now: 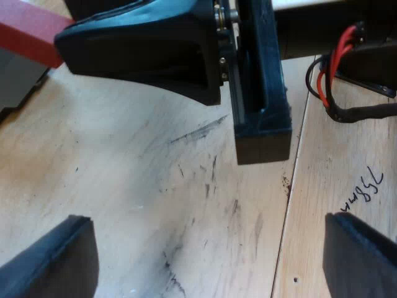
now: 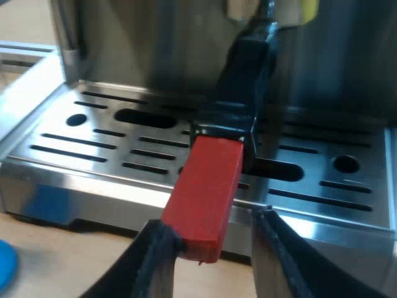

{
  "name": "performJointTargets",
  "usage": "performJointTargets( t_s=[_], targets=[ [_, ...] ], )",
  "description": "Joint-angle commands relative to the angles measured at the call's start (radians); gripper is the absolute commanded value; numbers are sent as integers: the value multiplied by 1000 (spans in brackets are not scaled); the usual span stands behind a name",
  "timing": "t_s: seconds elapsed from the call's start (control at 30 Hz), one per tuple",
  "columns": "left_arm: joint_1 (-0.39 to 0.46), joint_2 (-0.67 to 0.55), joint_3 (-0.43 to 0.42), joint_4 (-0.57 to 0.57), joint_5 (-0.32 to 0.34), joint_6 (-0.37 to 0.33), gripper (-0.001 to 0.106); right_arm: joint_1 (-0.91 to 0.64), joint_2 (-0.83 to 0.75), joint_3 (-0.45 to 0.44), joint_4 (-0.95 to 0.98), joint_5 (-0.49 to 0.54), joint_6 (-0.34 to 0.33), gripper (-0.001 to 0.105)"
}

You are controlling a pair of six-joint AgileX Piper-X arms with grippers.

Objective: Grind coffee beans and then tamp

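Left wrist view first. My left gripper (image 1: 208,218) hangs over the scratched wooden worktop (image 1: 155,186) with its fingers spread wide and nothing between them. Just beyond it is the right gripper (image 1: 186,68). Past that one's tip you can catch the red end (image 1: 28,31) of the holder's handle, with a grey bit of the espresso machine (image 1: 15,81) beside it. So the left arm is close by but lined up on nothing. There's some handwriting (image 1: 363,189) on the wood, which I can't read properly.

The right wrist view is the one that matters. The red end (image 2: 208,192) sits right between the right gripper's fingers (image 2: 155,261). The handle's long axis runs straight away from the gripper: red end near, dark handle (image 2: 245,81) going up and far into the machine's front, above the slotted drip tray (image 2: 93,143). The fingers are partly open and straddling. One looks to be touching the red block's corner and the other shows a gap, so I'd say it isn't clamped.

The holder's basket end is tucked up under the machine, so I can't tell what's in it. A blue thing (image 2: 5,270) lies on the worktop near the tray's corner — probably the tamper, but too little shows to be sure. My guess for the next move is to close on the red end and swing it.
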Motion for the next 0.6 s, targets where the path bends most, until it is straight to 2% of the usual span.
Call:
performJointTargets(
  t_s=[0.03, 0.17, 0.37, 0.6],
  targets=[
    [-6, -7, -4, -7, 10, 0, 75, -14, -7, -12, 0, 79, -2, 33],
    [-6, -7, -4, -7, 10, 0, 75, 46, -7, -12, 67, 104, 9, 33],
    [-6, -7, -4, -5, 10, 0, 75, 72, -7, -12, 69, 104, 41, 33],
    [-6, -7, -4, 18, 13, 0, 75, 116, -9, -12, 76, 111, 47, 34]
  ],
)
